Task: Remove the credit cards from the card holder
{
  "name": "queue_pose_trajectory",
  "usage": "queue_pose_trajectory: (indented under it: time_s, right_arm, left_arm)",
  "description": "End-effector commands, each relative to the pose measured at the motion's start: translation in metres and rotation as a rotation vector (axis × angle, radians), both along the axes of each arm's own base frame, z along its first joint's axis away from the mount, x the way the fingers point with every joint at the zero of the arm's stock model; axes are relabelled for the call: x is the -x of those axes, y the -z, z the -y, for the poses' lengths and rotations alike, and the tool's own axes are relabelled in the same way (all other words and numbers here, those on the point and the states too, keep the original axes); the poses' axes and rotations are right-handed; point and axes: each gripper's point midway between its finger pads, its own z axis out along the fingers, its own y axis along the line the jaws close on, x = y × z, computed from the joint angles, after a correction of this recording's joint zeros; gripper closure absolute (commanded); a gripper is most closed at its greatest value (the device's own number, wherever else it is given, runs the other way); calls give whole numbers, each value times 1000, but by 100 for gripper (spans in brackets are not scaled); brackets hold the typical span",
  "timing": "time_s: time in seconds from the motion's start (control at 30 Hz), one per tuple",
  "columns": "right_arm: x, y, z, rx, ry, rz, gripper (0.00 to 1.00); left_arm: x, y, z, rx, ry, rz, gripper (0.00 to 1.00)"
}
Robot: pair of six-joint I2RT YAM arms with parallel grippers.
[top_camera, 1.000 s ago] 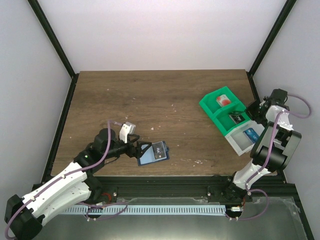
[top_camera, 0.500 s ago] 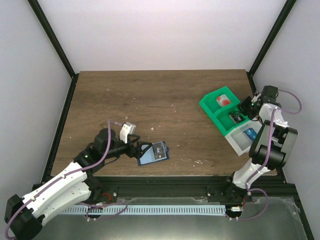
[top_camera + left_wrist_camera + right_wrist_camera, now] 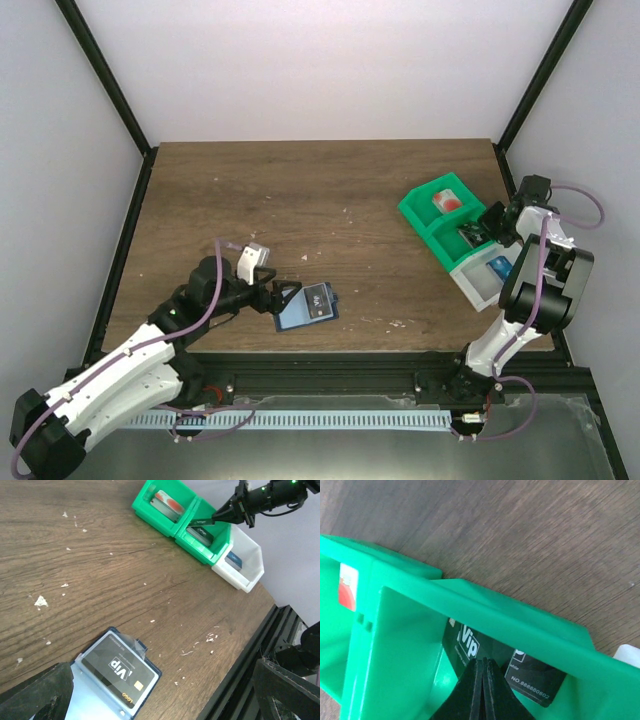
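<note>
Tightly shut, the right pincer (image 3: 482, 677) has its tips down in the green bin (image 3: 485, 605), at the near edge of a dark card (image 3: 535, 680) printed "Vip". Whether the tips pinch that card or only touch it I cannot tell. On one side of this bin a second green bin (image 3: 418, 208) holds a red card (image 3: 447, 202); on the other side a white bin (image 3: 476, 291) holds a blue card (image 3: 498, 267). All three bins touch in a row near the right edge of the table (image 3: 300, 200). Well apart, toward the near left, the left pincer (image 3: 284, 297) stands wide apart and clasps nothing, its fingers opening toward the wallet (image 3: 305, 313) just beside them. The wallet lies open and flat on the table, pale inner panel up. A wallet card (image 3: 120, 669), dark and marked "Vip", sits in it under a clear flap.
</note>
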Motion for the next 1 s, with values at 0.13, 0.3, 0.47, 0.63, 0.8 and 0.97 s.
queue_pose_trajectory:
  time_s: [0.13,0.3,0.47,0.63,0.8,0.97]
  right_arm:
    - [5,7,14,72,41,-53,100]
    - [4,1,16,89,34,-50,100]
    - [1,-14,-3,84,-19,-13,100]
    - [3,-47,-41,49,-111,83,93]
    - [21,-78,-85,10,-220,196,80]
    - [40,-102,-149,-54,-377,316,71]
  left_arm:
    - [-8,-5,-4,-10,-38,6,0]
    - [-10,-4,-6,-10,-47,6,0]
    - [-13,-2,-8,-6,-76,-10,0]
    - [-15,5,-9,18,-118,-77,5]
    - [-13,16,-2,22,-91,-132,14]
    - [-7,36,13,112,-54,-238,27]
